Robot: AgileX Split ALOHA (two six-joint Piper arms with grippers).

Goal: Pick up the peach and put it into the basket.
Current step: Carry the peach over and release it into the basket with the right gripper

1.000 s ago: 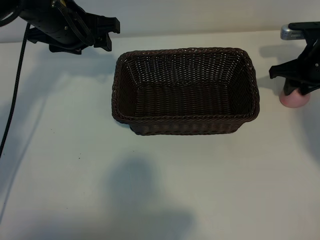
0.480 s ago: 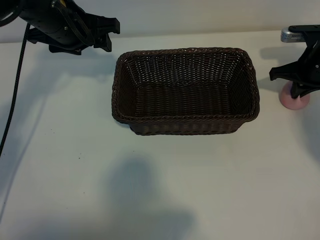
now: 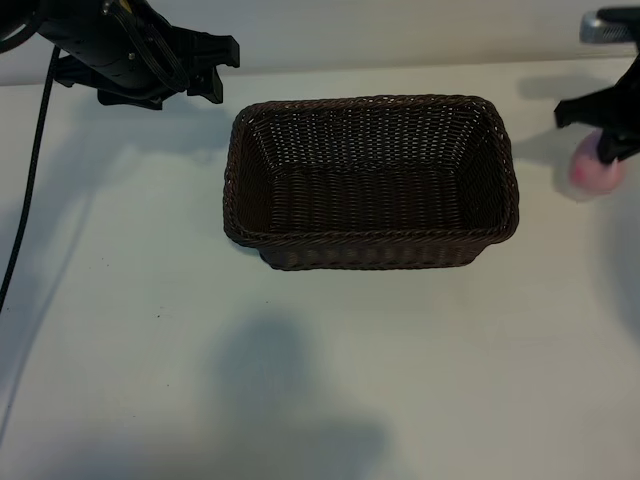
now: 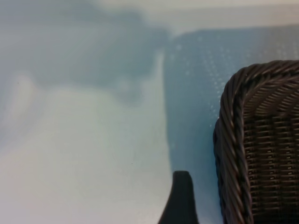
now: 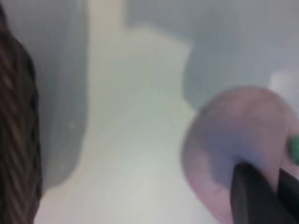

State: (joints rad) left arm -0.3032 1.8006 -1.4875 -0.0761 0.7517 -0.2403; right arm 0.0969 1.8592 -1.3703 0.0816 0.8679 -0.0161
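Observation:
The peach (image 3: 593, 173), small, round and pink, hangs off the table at the far right, just past the basket's right end. My right gripper (image 3: 603, 148) is shut on its top. In the right wrist view the peach (image 5: 233, 140) fills the space by the dark fingers (image 5: 252, 196), with a green leaf (image 5: 294, 147) at the edge. The dark brown wicker basket (image 3: 238, 150) stands in the middle with nothing in it. My left gripper (image 3: 215, 68) is parked open at the back left, near the basket's corner (image 4: 233, 135); only one of its fingertips (image 4: 181, 198) shows in its wrist view.
A black cable (image 3: 30, 190) runs down the left side of the white table (image 3: 320, 380). The right arm's body (image 3: 605, 25) reaches in from the back right.
The right gripper closed on the peach and has raised it off the table, toward the back. The left arm and the basket have not moved.

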